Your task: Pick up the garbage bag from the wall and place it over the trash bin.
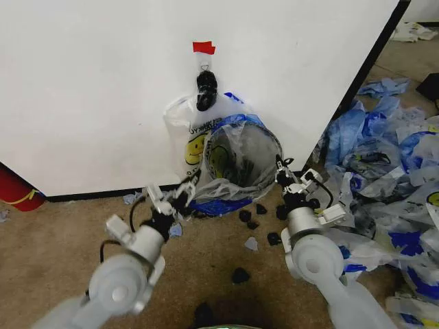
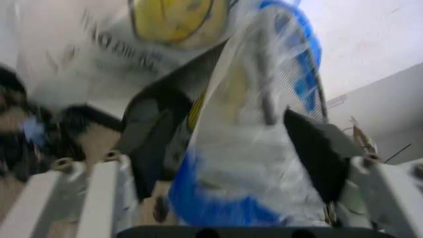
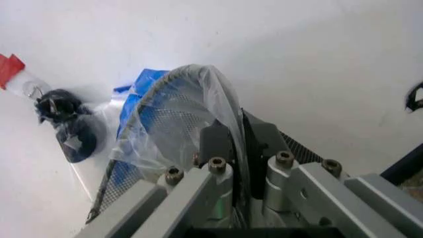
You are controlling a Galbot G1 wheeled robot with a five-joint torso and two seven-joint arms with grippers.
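Garbage bag (image 1: pixel 236 159): stretched across the mouth of the trash bin (image 1: pixel 264 147), mesh wall visible through the film; blue edge draped below the rim toward the floor. Bin upright, its mouth seen from above, close against the white wall (image 1: pixel 103 89). Second smiley bag (image 1: pixel 194 133) hanging on the wall just behind, from a black clip (image 1: pixel 206 89) under a red tape strip (image 1: pixel 204 47).

Left gripper (image 1: pixel 186 188): at the lower left edge of the bin, fingers (image 2: pixel 148 139) spread either side of bunched bag film and blue edge; grip on the plastic cannot be confirmed.

Right gripper (image 1: pixel 280 164): at the right side of the bin rim, jaws closed on the rim with bag film pulled over it, per right wrist view (image 3: pixel 228 144).

Surroundings: black scraps (image 1: pixel 257 223) scattered on the brown carpet just before the bin; heap of blue-and-clear bags (image 1: pixel 391 164) to the right; red cylinder (image 1: pixel 17 188) at far left against the wall.
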